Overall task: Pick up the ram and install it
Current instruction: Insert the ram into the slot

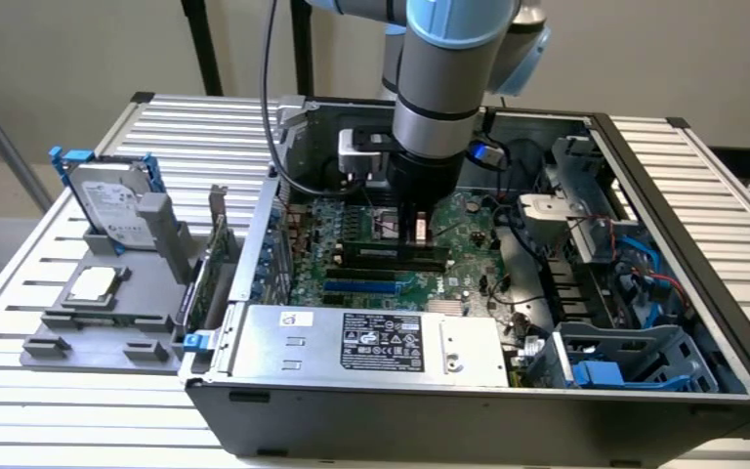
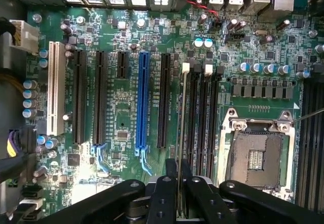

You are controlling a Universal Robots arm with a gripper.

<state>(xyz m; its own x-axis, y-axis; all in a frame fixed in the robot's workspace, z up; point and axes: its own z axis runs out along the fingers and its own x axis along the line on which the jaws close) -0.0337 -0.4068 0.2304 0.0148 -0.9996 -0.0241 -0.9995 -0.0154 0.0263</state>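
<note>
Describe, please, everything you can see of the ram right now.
The ram shows edge-on in the wrist view as a long, thin, pale line standing upright on its edge. The gripper is shut on it near its middle. It lies along the black memory slots beside the open processor socket; whether it is seated cannot be told. Its chips are hidden. In the exterior view the arm reaches down over the motherboard.

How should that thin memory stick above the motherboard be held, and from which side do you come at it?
Pinch the ram's two flat faces near the middle of its upper long edge, coming straight down from above. It stands on edge, blade-thin, and its lower edge must stay free for the memory slots. The tool grips it so.
</note>
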